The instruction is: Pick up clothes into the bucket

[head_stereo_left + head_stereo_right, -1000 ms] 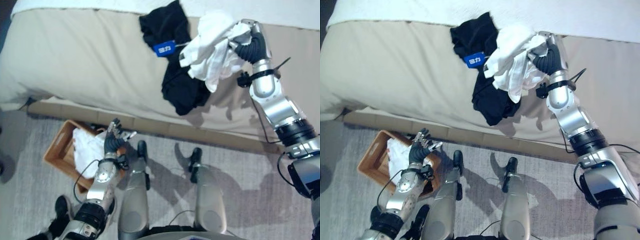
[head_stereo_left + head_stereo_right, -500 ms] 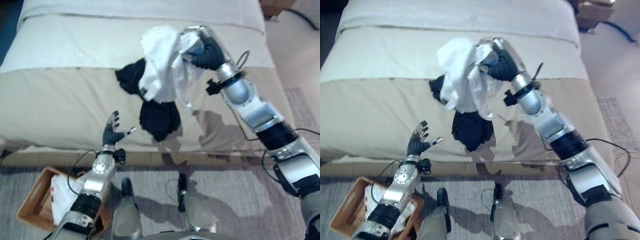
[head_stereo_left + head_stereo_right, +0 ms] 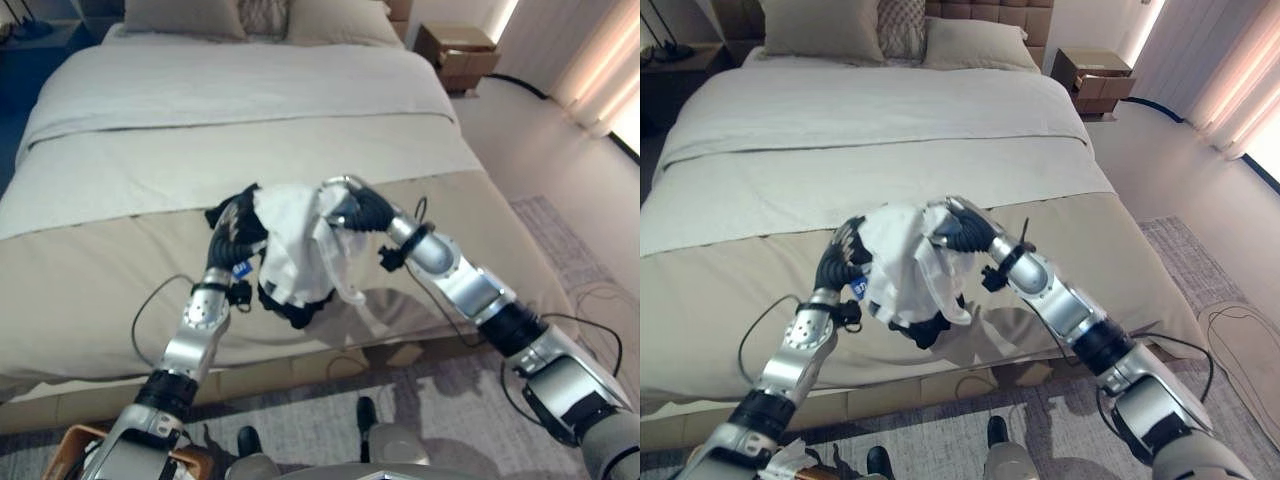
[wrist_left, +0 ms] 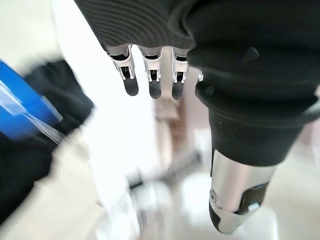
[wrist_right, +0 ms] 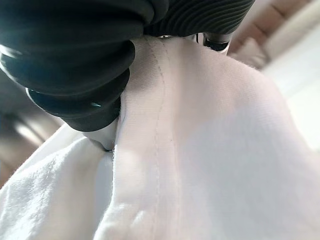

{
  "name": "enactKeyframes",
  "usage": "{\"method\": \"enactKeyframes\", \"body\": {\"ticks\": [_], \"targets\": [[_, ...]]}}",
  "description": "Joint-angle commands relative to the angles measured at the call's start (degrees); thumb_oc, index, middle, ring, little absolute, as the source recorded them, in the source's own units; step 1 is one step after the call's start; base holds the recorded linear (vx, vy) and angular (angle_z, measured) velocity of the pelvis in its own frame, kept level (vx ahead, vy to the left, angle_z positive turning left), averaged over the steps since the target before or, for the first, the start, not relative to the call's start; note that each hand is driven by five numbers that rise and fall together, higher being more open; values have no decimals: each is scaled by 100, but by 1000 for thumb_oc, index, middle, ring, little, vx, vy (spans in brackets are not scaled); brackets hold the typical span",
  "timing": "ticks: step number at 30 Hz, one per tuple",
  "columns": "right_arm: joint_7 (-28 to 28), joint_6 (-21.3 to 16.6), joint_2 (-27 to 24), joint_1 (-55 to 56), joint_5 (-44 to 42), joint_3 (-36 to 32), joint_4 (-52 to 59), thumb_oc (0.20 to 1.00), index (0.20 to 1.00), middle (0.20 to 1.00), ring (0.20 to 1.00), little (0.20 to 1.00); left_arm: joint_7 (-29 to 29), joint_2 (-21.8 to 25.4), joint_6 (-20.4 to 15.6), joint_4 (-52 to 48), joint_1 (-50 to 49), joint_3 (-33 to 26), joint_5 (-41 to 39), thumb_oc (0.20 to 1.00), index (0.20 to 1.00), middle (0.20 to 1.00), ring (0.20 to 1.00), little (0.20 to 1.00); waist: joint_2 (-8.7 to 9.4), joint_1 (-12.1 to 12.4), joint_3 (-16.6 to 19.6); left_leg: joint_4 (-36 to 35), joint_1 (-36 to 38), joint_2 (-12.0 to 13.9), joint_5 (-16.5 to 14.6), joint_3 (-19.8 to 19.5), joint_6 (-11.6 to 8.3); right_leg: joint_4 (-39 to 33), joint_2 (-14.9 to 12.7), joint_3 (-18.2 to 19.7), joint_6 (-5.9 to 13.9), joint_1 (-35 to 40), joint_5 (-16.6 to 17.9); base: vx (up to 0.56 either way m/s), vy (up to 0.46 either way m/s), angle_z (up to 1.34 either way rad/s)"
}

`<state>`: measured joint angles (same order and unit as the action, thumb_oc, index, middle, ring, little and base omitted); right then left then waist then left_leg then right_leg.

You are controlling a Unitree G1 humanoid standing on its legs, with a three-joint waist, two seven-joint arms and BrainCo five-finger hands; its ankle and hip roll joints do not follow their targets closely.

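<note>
The right hand [image 3: 962, 232] pinches a white garment [image 3: 902, 265] above the bed [image 3: 790, 150]; the left hand [image 3: 840, 262], at its nine o'clock, apparently has its fingers [image 4: 155, 85] relaxed.

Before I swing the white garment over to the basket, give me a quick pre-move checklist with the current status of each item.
1. Right hand grip on the white garment: ok, the fingers are curled into the cloth and it hangs from that hand.
2. Garment lifted off the bed: cannot tell, its lower edge hangs against the black garment.
3. Black garment free of the white one: cannot tell, they overlap.
4. Left hand holding nothing: ok, its fingers are straight beside the cloth.
5. Basket in reach: cannot tell, just a corner shows by the robot's left arm.
</note>
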<state>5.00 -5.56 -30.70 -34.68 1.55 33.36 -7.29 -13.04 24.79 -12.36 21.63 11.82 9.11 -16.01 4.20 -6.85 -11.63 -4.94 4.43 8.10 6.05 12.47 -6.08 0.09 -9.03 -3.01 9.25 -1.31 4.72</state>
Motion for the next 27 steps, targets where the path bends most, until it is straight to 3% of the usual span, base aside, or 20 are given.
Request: {"method": "enactKeyframes", "body": {"ticks": [1,8,11,14,17,18,27], "targets": [[52,-147,154,-358,62,-122,-3,200,200,200,200,200,-57,390,-276,-81,46,-468,-51,1000,1000,1000,1000,1000,292,167,67,602,99,46,-817,-44,83,263,-584,-217,391,-92,138,21,-4,5],[-55,50,451,-387,1286,62,-1409,200,200,200,200,200,537,668,-409,-1326,-227,-663,-1006,1000,1000,1000,1000,1000,216,361,107,617,72,25,-826,-193,84,178,-653,-392,401,95,151,13,3,12],[-68,75,540,-486,1565,130,-1627,200,200,200,200,200,834,815,-352,-1696,-185,-497,-1220,1000,1000,1000,1000,1000,188,367,118,605,73,10,-824,-210,88,171,-663,-411,407,112,160,7,13,11],[-26,149,825,-729,2014,333,-1919,200,200,200,200,200,1263,1081,-150,-2151,182,191,-1457,1000,1000,1000,1000,1000,143,339,147,593,75,-22,-824,-242,106,190,-688,-429,421,125,168,2,18,3],[-44,150,927,-841,2138,434,-2008,200,200,200,200,200,1332,1150,-78,-2053,557,603,-1426,1000,1000,1000,1000,1000,126,308,147,583,89,-31,-829,-247,110,205,-699,-424,430,132,165,7,22,4],[24,148,972,-894,2151,514,-1906,200,200,200,200,200,1380,1245,40,-1718,866,990,-1021,1000,1000,1000,1000,1000,119,233,166,581,110,-43,-837,-232,118,222,-704,-403,442,137,158,0,0,0],[472,20,854,-1081,1675,774,-904,200,200,200,200,200,1343,826,226,121,1393,1396,-400,1000,1000,1000,1000,1000,126,0,155,585,181,-60,-853,-104,129,248,-708,-264,449,78,153,-2,21,-4]]}}
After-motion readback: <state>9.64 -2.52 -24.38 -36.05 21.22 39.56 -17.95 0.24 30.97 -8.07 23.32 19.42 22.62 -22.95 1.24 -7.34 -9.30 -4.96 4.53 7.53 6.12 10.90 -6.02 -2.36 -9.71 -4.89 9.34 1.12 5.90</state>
